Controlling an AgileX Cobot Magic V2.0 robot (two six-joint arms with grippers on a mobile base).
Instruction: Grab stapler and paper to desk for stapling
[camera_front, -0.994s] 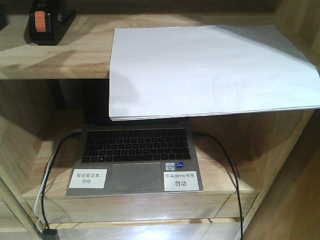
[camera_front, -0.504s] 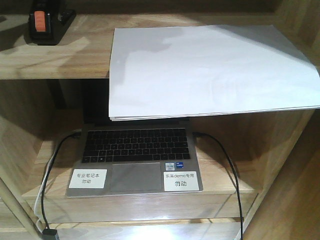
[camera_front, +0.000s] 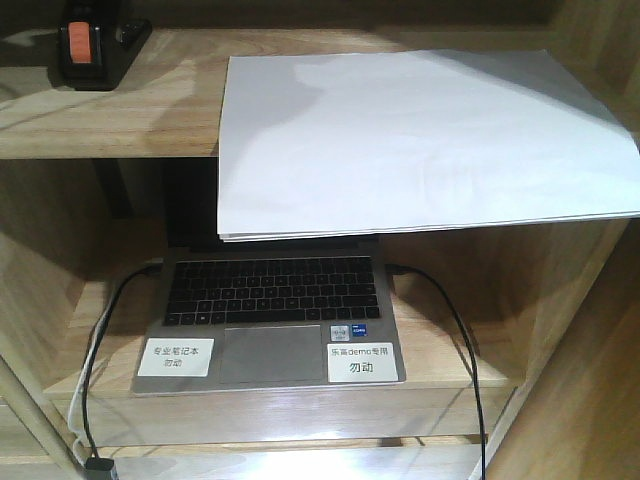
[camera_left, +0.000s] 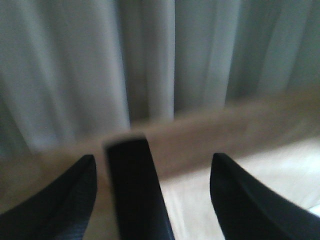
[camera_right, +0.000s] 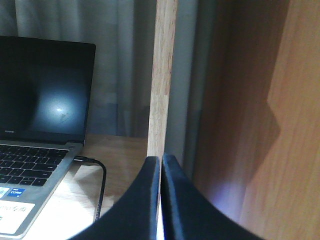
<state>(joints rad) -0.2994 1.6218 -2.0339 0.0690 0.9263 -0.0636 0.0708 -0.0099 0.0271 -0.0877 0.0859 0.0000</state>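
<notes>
On the upper shelf (camera_front: 130, 115) the stapler (camera_front: 92, 48) stands at the far left, untouched. The left tool (camera_left: 152, 159) is spread open and grips nothing; a dark blurred shape (camera_left: 132, 190) shows between its fingers (camera_left: 55, 200), I cannot tell what. Further right the paper (camera_front: 420, 140) lies flat, its near edge hanging out over the laptop (camera_front: 270, 310). The right tool (camera_right: 161, 157) is pressed closed and empty, beside the upright post (camera_right: 162, 75). I think a careless pull could fan the thin sheets, and they would slide off the shelf.
</notes>
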